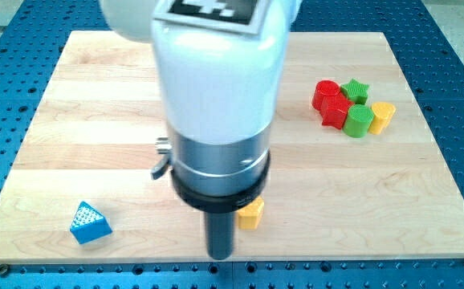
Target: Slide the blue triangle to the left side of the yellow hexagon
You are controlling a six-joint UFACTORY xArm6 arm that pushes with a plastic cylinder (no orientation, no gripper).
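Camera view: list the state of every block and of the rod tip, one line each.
blue triangle: alone at the view's bottom left, untouched.
yellow hexagon: partly hidden behind the rod, beside my tip.
my tip: at the board's bottom edge, far right of the triangle.
red blocks: clustered at the view's upper right.
green star: in that cluster.
green cylinder: in that cluster.
second yellow block: at the cluster's right end.

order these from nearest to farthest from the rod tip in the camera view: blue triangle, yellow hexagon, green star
From my tip:
1. yellow hexagon, just to its right, partly hidden behind the arm
2. blue triangle, far to the view's left
3. green star, upper right in the cluster
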